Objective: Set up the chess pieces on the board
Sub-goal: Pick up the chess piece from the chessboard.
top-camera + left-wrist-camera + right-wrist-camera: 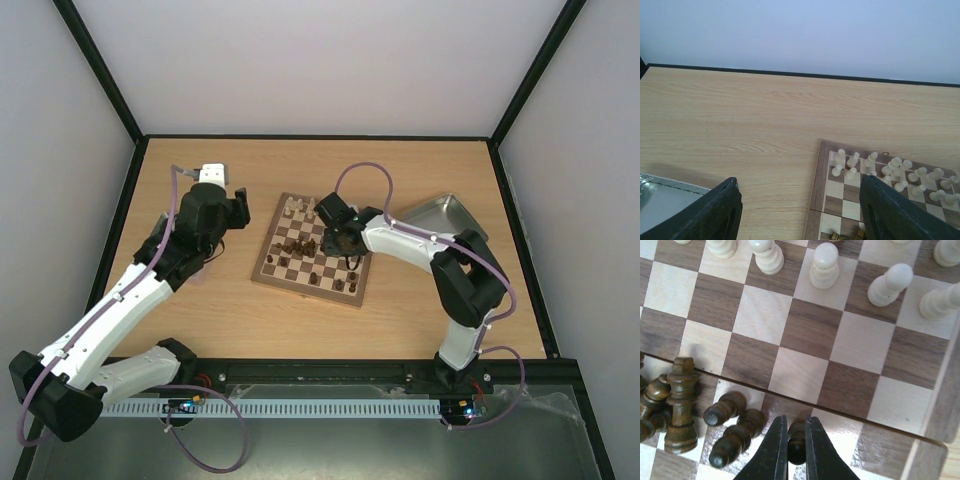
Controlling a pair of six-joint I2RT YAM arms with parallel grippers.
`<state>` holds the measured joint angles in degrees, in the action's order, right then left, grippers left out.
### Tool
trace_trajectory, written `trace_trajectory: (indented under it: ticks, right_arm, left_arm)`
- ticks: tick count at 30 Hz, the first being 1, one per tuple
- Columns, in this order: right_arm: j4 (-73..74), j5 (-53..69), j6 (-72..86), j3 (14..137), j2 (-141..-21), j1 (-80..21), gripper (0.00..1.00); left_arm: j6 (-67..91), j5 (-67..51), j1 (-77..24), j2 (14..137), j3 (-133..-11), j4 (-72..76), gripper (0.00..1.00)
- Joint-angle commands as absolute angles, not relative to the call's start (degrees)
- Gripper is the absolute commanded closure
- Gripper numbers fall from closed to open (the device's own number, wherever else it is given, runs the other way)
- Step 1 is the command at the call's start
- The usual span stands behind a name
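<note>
The board [305, 290] lies mid-table, with cream chess pieces [297, 208] standing along its far rows and dark ones [298, 246] clustered near the middle. In the right wrist view my right gripper [796, 427] is shut on a dark pawn [796, 445] just above the board [805, 330]. Two dark pawns [735, 435] lie on their sides to its left, beside a dark piece [681, 400] lying on its side. Cream pieces [824, 265] stand in the rows beyond. My left gripper [797, 182] hangs open and empty over bare table, left of the board's rim [816, 190].
A grey metal tray [445, 212] sits at the back right, behind the right arm. Another tray's corner [660, 200] shows under the left gripper's left finger. Black frame rails edge the table on all sides.
</note>
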<state>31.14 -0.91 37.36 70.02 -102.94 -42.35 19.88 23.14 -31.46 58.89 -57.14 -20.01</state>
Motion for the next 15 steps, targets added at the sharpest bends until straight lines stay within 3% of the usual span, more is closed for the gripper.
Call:
trace_trajectory:
  ticks: [1, 15]
  right_arm:
    - [35.7, -3.7, 37.7, 70.1, -98.4, -43.0, 0.98]
    - [37.0, 1.9, 38.3, 64.3, -94.6, -45.3, 0.98]
  left_arm:
    - [19.2, 24.3, -31.3, 58.0, -56.3, -18.7, 0.34]
    - [19.2, 23.7, -31.3, 58.3, -56.3, -18.7, 0.33]
